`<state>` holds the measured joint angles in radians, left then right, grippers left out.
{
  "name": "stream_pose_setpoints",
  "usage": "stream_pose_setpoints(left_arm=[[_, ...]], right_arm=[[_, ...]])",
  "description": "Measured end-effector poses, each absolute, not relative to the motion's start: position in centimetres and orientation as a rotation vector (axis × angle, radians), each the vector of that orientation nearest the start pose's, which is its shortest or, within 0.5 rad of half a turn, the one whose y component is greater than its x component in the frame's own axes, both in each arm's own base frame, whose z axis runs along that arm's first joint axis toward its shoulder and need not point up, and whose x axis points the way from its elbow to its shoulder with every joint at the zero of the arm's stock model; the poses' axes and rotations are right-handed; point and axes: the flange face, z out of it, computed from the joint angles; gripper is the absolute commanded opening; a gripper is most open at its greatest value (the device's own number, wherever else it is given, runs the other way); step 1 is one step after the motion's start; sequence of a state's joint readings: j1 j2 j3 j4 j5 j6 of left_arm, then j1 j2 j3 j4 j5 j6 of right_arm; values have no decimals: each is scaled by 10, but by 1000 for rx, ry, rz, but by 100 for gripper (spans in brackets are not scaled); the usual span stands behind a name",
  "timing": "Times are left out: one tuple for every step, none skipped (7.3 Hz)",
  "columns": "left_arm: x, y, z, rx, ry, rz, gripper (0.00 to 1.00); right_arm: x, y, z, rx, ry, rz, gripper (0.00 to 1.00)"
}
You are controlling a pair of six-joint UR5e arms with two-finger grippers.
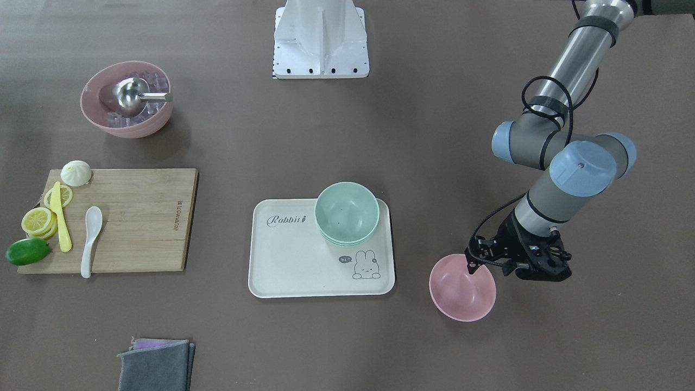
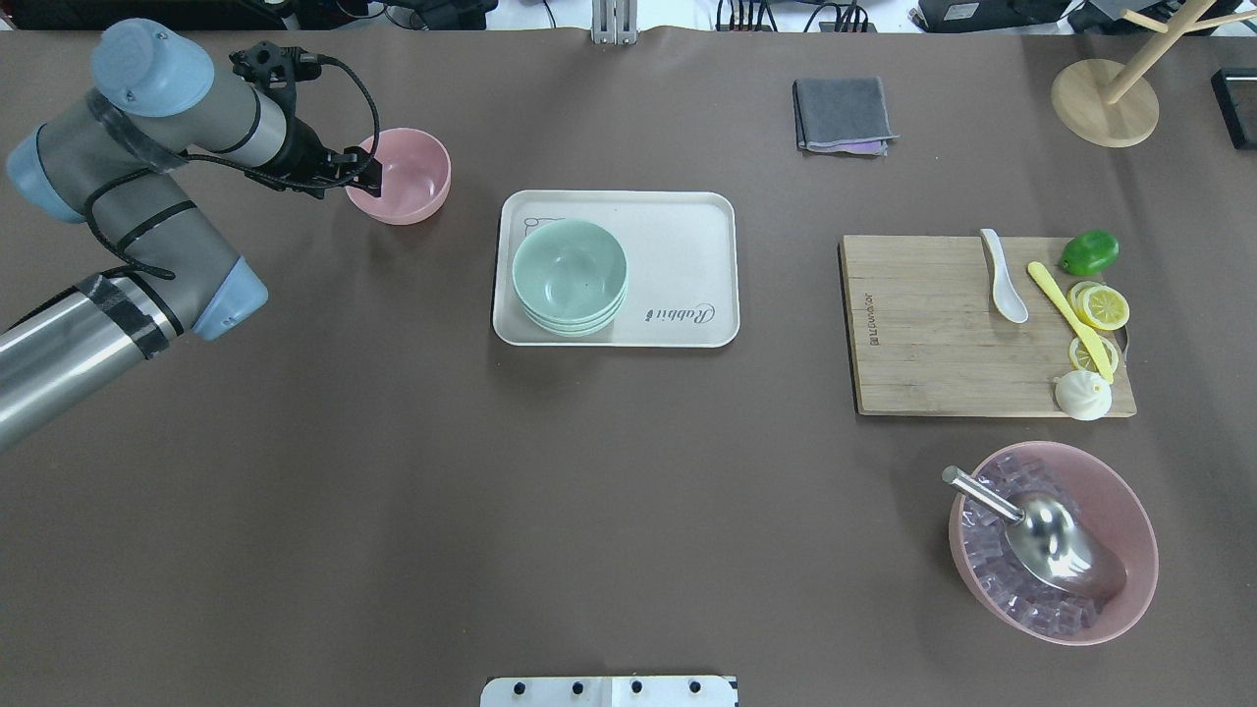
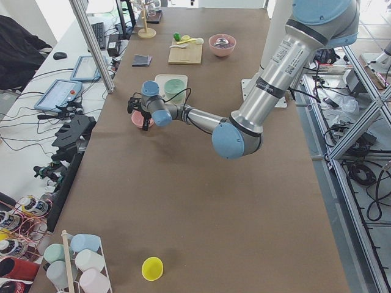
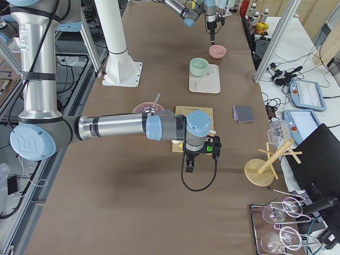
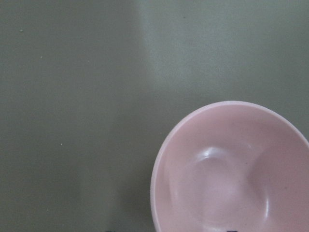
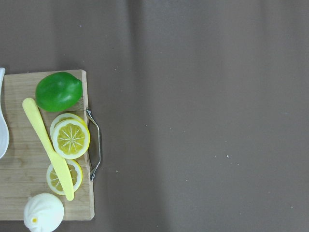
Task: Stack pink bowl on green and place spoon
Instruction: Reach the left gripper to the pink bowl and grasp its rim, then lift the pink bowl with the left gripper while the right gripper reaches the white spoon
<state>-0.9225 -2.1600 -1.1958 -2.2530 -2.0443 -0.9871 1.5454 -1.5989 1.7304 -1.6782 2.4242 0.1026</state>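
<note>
Hovering at the left rim of the pink bowl (image 2: pixel 412 177), the left gripper (image 2: pixel 369 173) has one fingertip just inside the bowl; its jaws do not yet pinch the rim. The pink bowl sits on the table, left of the tray (image 2: pixel 687 208). The green bowl (image 2: pixel 570 267) tops its stack on the tray's left end. The spoon (image 2: pixel 1003 279) lies on the cutting board (image 2: pixel 928 329) well to the right, beside the yellow knife (image 2: pixel 1066 316). The right gripper (image 4: pixel 189 168) hangs over the table past the board's right end; its opening cannot be told.

Matte brown table (image 2: pixel 628 491), aluminium frame post (image 3: pixel 93 46), pale side bench (image 3: pixel 30 155) with tablet (image 3: pixel 58 93) and cables (image 3: pixel 24 131), even light
</note>
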Motion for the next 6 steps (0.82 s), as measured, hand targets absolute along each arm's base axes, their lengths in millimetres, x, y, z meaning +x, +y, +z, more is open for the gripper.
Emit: stream_pose_setpoints(left_arm=[[385,-655,410,269,939,-127,59],[387,-657,412,263,935,-142,54],[387,-658,413,260,933,-149,47],[387,-659,413,260,932,-152,37],[386,-659,413,260,932,-153,20],[386,-660,413,260,931,-155,7]], right_arm=[[45,-480,599,-33,-854,60,100],[42,-481,597,-34,-854,56,100],[33,-486,593,-40,-855,51,100],[18,-496,581,-48,-861,52,100],[0,-511,562,-54,-872,61,100],[-23,-526,540,-65,-881,71,100]])
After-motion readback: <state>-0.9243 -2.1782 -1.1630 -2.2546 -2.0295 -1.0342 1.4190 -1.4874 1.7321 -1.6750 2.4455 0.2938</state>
